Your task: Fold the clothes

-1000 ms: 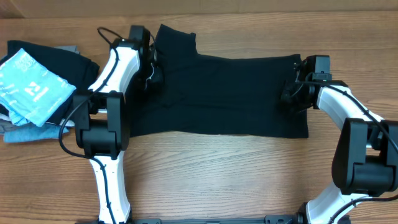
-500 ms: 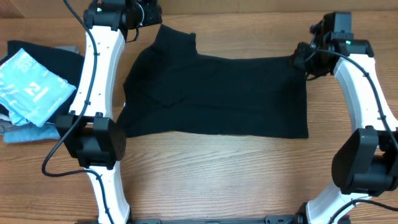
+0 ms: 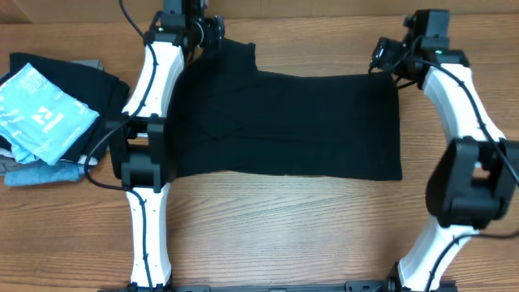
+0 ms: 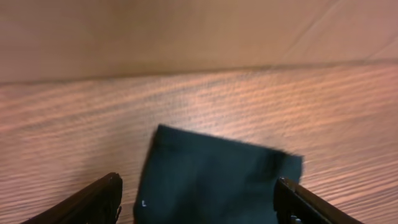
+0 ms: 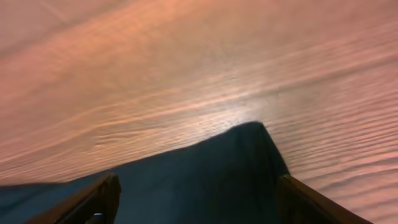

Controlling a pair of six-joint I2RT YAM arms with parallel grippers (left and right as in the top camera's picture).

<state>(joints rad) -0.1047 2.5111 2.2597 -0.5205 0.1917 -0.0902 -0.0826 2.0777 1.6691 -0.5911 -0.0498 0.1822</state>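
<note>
A black garment [image 3: 284, 122] lies spread flat across the middle of the table, with a sleeve [image 3: 231, 53] sticking out at its far left. My left gripper [image 3: 212, 31] hovers open over that sleeve end. In the left wrist view the sleeve [image 4: 217, 180] lies between the wide-apart fingers [image 4: 102, 199] and they do not hold it. My right gripper [image 3: 387, 58] is open above the garment's far right corner. That corner [image 5: 217, 168] shows between its spread fingers [image 5: 305, 199], free of them.
A pile of clothes sits at the table's left edge, with a light blue printed piece [image 3: 45, 113] on top of black and grey ones. Bare wooden tabletop [image 3: 284, 227] runs in front of the garment.
Both grippers were shut low on the garment's left and right sides. They have opened, let go of the cloth and moved up to its far corners. The garment lies still.
</note>
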